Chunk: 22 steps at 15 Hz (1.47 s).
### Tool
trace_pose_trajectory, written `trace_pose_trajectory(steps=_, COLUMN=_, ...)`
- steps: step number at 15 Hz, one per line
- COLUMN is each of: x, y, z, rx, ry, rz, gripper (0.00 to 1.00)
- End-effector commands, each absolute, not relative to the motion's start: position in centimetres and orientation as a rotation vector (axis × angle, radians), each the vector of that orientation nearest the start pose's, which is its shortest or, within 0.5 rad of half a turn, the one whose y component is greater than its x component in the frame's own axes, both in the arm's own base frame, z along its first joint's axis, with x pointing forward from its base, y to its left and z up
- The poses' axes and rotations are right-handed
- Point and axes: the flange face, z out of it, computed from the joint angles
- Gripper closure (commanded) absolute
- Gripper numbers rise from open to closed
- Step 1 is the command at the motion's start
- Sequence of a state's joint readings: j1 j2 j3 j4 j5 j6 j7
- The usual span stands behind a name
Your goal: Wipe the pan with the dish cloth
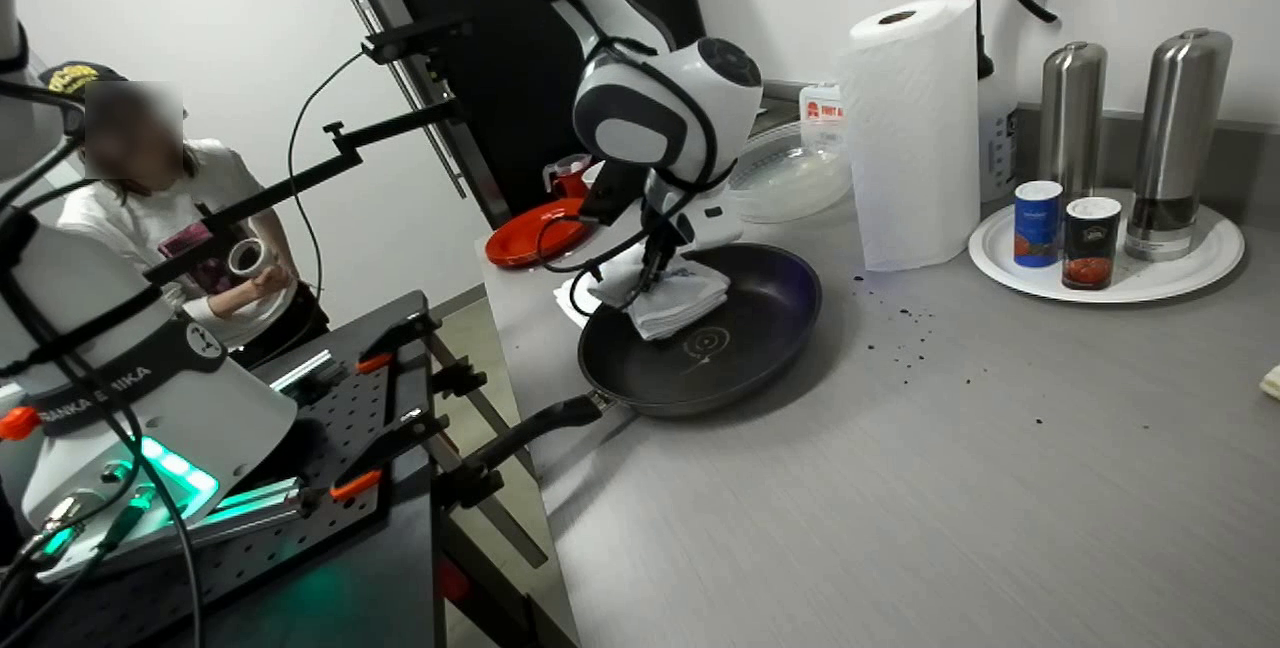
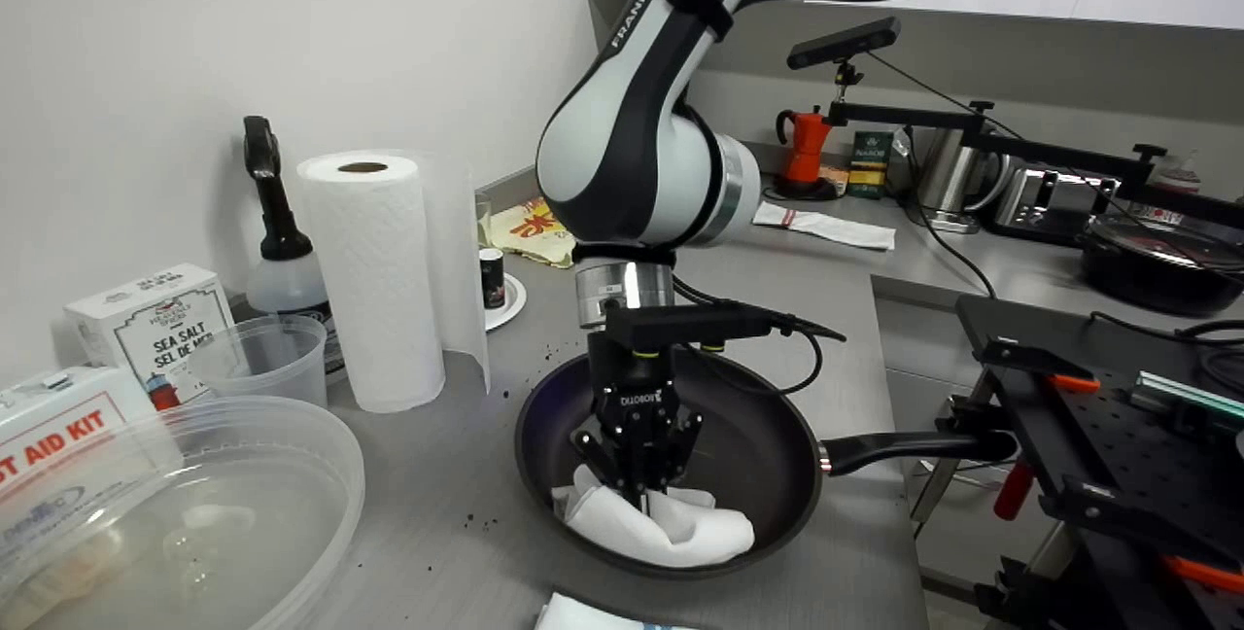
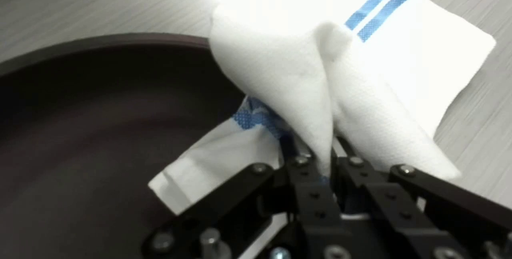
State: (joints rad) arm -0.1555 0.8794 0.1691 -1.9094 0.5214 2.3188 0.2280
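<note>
Cloth (image 2: 685, 533), white and folded into a soft wad, sits inside the pan (image 1: 770, 358), off to one side of its middle. The hand (image 2: 643, 496) points down and is clamped on it: the wrist view shows one fold pinched between the fingers, with a blue-striped end splayed loose beside them. I'd guess the wiping is about to begin or just under way; one look can't settle that.

The grip worries me: it seems to have only a bunch of fabric, so under firm pressing the loose ends could curl, the fold could slip out, and bare fingertips could scrape the pan. The pan may skate or turn on the bench (image 1: 900, 508), since I see nothing clearly pinning it, and its handle (image 2: 904, 448) juts past the edge.

Just beyond the rim lies a second striped cloth (image 2: 578, 615), close enough for a wide stroke to snag; whether the two touch I can't tell. Dark specks (image 1: 905, 311) dot the bench nearby, grit that a stray stroke could pick up. Farther out stands the paper towel roll (image 2: 374, 290), which a shoved pan might topple.
</note>
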Motion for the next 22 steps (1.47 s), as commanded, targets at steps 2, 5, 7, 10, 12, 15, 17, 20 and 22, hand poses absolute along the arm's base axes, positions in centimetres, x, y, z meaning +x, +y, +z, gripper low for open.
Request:
trace_pose_trajectory(steps=2, x=54.6, y=1.7, z=5.8, rx=-2.486, ry=0.888, rz=0.665, gripper=0.97)
trace_pose_trajectory(steps=5, x=54.0, y=-0.8, z=10.2, rx=-2.549, ry=0.907, rz=0.565, gripper=0.97)
trace_pose_trajectory(steps=7, x=53.1, y=-3.1, z=13.3, rx=-2.573, ry=0.951, rz=0.491, gripper=0.97)
trace_pose_trajectory(steps=10, x=51.6, y=-7.2, z=17.3, rx=-2.634, ry=1.052, rz=0.341, gripper=0.97)
trace_pose_trajectory(steps=12, x=50.7, y=-10.2, z=19.2, rx=-2.671, ry=1.131, rz=0.231, gripper=0.97)
trace_pose_trajectory(steps=15, x=49.2, y=-14.5, z=20.6, rx=-2.727, ry=1.252, rz=0.062, gripper=0.97)
trace_pose_trajectory(steps=17, x=48.5, y=-16.5, z=20.1, rx=-2.763, ry=1.310, rz=-0.012, gripper=0.97)
trace_pose_trajectory(steps=20, x=47.8, y=-18.3, z=18.2, rx=-2.822, ry=1.360, rz=-0.035, gripper=0.97)
trace_pose_trajectory(steps=22, x=47.6, y=-18.9, z=16.5, rx=-2.838, ry=1.383, rz=-0.008, gripper=0.97)
